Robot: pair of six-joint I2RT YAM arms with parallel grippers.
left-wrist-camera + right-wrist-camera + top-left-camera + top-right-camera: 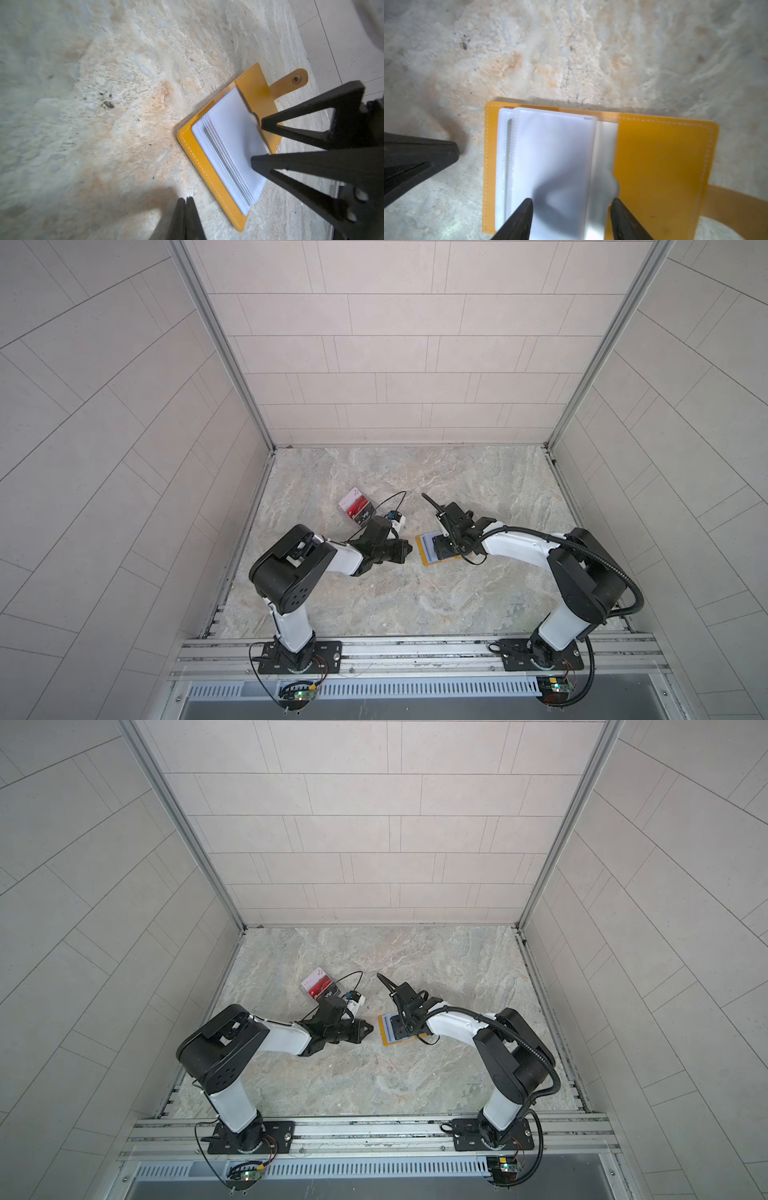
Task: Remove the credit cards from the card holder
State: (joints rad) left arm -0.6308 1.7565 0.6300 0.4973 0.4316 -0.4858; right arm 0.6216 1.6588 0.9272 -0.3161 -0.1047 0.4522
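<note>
Several credit cards, red ones with VIP print and a whitish one, lie in a small heap on the bench beside the left arm's wrist, well apart from the card holder. The holder lies open and flat under the right claw, its snap tab flung out to one side. Its clear sleeves fan up from the mustard cover; they look pale and blank, and I cannot tell whether any card is left inside. Judging by their looks, the cards are light, stiff and slick, best pinched by a short edge where one shows at a sleeve mouth. The sleeves are soft and floppy and would likely buckle if squeezed. The holder itself looks light enough to slide on the smooth bench unless something pins the cover. The right claw is spread about halfway, with one fingertip on each side of the topmost sleeve near the spine. It has nothing in its grip, and whether the tips touch the plastic or hang just over it is unclear. The left claw is closed tight and empty — it hovers just beside the holder's outer edge, not touching it.
</note>
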